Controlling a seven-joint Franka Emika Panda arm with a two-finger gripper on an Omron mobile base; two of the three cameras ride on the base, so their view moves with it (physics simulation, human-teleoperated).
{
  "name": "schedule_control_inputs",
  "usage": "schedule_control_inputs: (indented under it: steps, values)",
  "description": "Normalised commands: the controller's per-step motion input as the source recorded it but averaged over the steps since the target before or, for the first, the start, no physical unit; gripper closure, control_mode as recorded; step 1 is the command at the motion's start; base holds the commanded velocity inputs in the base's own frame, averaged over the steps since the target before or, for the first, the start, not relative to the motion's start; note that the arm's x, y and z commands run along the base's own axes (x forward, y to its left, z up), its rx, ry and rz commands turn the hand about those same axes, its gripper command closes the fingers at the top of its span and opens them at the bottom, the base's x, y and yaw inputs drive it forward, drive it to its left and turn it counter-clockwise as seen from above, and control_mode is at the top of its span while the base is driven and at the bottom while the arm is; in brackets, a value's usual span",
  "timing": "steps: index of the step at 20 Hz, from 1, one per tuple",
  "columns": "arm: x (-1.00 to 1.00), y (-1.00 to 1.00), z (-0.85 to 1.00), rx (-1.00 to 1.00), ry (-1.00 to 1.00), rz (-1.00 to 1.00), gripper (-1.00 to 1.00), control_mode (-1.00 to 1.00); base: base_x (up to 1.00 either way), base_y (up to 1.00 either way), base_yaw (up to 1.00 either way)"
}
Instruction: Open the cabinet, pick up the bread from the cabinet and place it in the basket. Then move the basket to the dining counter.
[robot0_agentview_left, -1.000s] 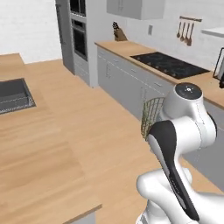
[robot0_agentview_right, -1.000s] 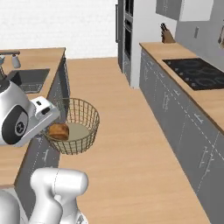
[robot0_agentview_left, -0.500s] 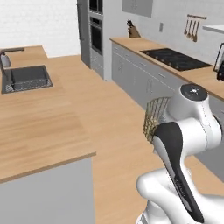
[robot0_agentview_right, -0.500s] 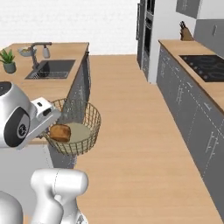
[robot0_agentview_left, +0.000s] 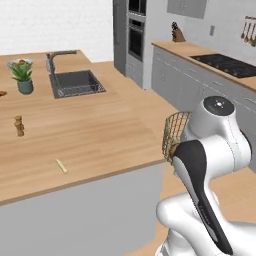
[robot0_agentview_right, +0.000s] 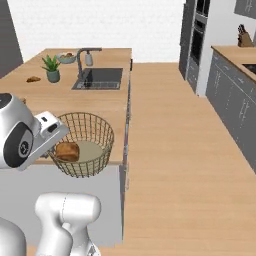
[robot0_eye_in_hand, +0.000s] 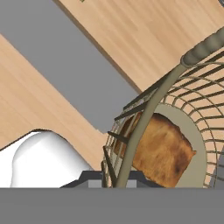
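Observation:
My gripper (robot0_agentview_right: 59, 143) is shut on the left rim of the wire basket (robot0_agentview_right: 86, 145) and holds it in the air by the near end of the dining counter (robot0_agentview_right: 65, 100). The brown bread (robot0_agentview_right: 67, 151) lies on the basket's pale bottom. In the hand view the basket rim (robot0_eye_in_hand: 148, 109) runs up from between my fingertips, with the bread (robot0_eye_in_hand: 162, 149) just beyond it. From the left, the basket (robot0_agentview_left: 175, 131) peeks out behind my arm, right of the dining counter (robot0_agentview_left: 100, 135). A grey wall cabinet (robot0_agentview_left: 187, 6) is cut off at the top edge; I cannot tell whether it is the task's cabinet.
The island carries a dark sink (robot0_agentview_left: 76, 83) with a tap (robot0_agentview_left: 52, 60), a potted plant (robot0_agentview_left: 22, 76), a small brown shaker (robot0_agentview_left: 19, 125) and a pale stick (robot0_agentview_left: 60, 165). Grey drawers (robot0_agentview_left: 175, 80), an oven tower (robot0_agentview_left: 132, 35) and a hob (robot0_agentview_left: 225, 64) line the right. Open wooden floor (robot0_agentview_right: 180, 140) lies between.
The whole picture has shifted as the base drove and turned: the island with its sink now fills the left and centre. The basket with the bread stays in my grip.

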Motion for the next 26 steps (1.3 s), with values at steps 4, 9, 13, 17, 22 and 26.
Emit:
schedule_control_inputs:
  steps: [4,9,13,17,22,26]
  values:
    - [0.0,0.0,0.0,0.0,0.0,0.0,1.0,1.0,0.0,1.0,0.06]
    - [0.0,0.0,0.0,0.0,0.0,0.0,1.0,1.0,0.0,1.0,0.05]
    - [0.0,0.0,0.0,0.0,0.0,0.0,1.0,1.0,0.09,1.0,0.07]
    - [0.0,0.0,0.0,0.0,0.0,0.0,1.0,1.0,0.58,0.91,0.12]
    - [0.0,0.0,0.0,0.0,0.0,0.0,1.0,1.0,0.37,0.58,0.17]
    - [0.0,0.0,0.0,0.0,0.0,0.0,1.0,1.0,-0.03,0.3,0.09]
